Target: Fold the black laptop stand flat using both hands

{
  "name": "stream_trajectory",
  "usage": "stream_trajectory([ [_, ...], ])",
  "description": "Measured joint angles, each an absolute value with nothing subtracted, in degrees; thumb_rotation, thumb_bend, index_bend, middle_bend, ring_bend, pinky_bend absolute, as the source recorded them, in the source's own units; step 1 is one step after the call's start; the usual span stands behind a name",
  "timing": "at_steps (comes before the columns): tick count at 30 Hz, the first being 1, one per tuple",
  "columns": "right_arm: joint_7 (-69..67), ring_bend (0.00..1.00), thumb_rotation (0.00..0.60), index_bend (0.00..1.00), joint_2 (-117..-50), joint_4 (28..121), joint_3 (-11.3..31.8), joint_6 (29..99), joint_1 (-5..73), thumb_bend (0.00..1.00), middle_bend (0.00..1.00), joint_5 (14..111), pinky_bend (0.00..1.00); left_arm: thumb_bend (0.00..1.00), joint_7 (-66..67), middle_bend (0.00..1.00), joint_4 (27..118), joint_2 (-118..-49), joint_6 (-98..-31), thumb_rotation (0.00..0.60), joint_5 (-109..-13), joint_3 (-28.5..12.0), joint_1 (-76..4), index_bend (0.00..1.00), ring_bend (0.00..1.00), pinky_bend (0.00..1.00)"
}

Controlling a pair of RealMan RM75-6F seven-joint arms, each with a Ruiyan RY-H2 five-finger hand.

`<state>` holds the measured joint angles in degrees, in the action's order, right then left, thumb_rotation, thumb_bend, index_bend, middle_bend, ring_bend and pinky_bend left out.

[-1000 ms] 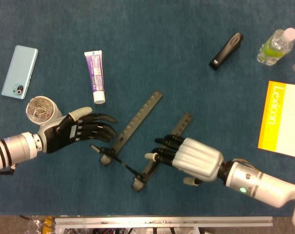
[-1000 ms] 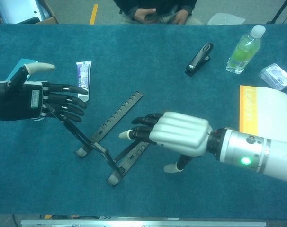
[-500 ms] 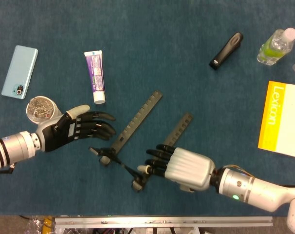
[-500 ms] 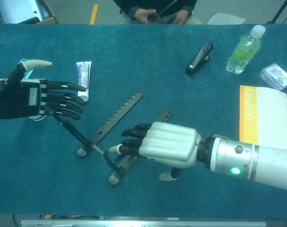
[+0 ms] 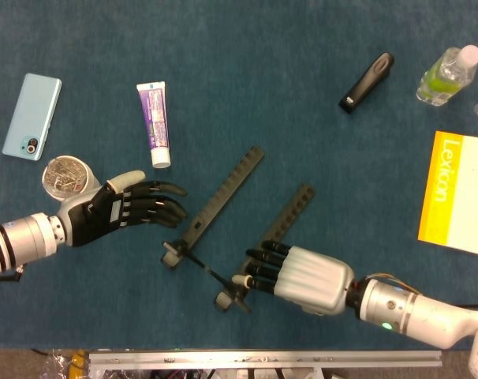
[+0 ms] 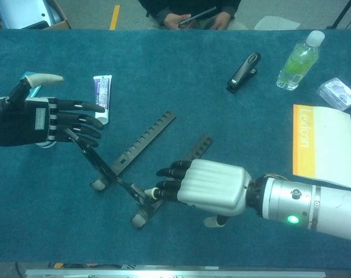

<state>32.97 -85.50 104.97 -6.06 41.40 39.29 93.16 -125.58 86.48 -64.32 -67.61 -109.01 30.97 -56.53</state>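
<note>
The black laptop stand (image 5: 223, 193) lies mid-table as two notched bars joined by a thin cross strut (image 6: 106, 171). My right hand (image 5: 298, 278) lies over the near end of the right bar (image 5: 290, 209), with its fingers and thumb open close to the strut joint. The chest view shows the same right hand (image 6: 207, 186) and stand (image 6: 143, 139). My left hand (image 5: 113, 211) hovers left of the left bar with its fingers spread and holds nothing. In the chest view the strut's upper end reaches just under the left hand (image 6: 30, 119); contact is unclear.
A toothpaste tube (image 5: 153, 124), a light blue phone (image 5: 31, 116) and a round tin (image 5: 65, 177) lie at the left. A black stapler (image 5: 367, 81), a green bottle (image 5: 446, 73) and a yellow-edged book (image 5: 458, 193) sit at the right. A person sits beyond the far edge.
My right hand slid along the right bar toward the near edge and came down over its near end. The stand's bars stayed in place. The left hand barely moved.
</note>
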Motion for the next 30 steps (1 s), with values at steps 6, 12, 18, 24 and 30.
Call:
stream_trajectory([
  [6,32.6,0.04,0.6,0.05,-84.8,105.2,-5.8,43.1,39.1,0.14,0.17,92.9,0.14,0.34,-125.7,0.3,86.4,-64.2,-67.7,0.09,-109.0,31.0,-56.5,0.19,0.23,0.18],
  [12,32.6,0.04,0.6,0.05,-82.9,105.8,-6.2,43.4,39.3,0.14,0.17,92.9,0.14,0.34,-125.6,0.3,86.5,-64.4,-67.4,0.089,-109.0,30.8,-56.7,0.19,0.23,0.18],
  [18,33.8,0.04,0.6,0.05,-82.8,105.3,-6.8,42.1,39.8,0.14,0.17,92.2,0.14,0.34,-125.6,0.3,86.7,-64.5,-67.3,0.088,-108.9,30.7,-56.7,0.19,0.23,0.18],
  [24,35.1,0.04,0.6,0.05,-84.9,104.9,-6.4,40.7,40.6,0.14,0.17,90.9,0.14,0.34,-125.9,0.3,86.5,-64.3,-67.5,0.087,-108.6,30.7,-56.4,0.19,0.23,0.18],
  [30,35.8,0.04,0.6,0.04,-86.0,105.3,-6.2,40.1,41.3,0.14,0.17,90.1,0.14,0.34,-126.5,0.3,86.1,-64.1,-67.8,0.088,-108.6,30.8,-56.1,0.19,0.23,0.18],
])
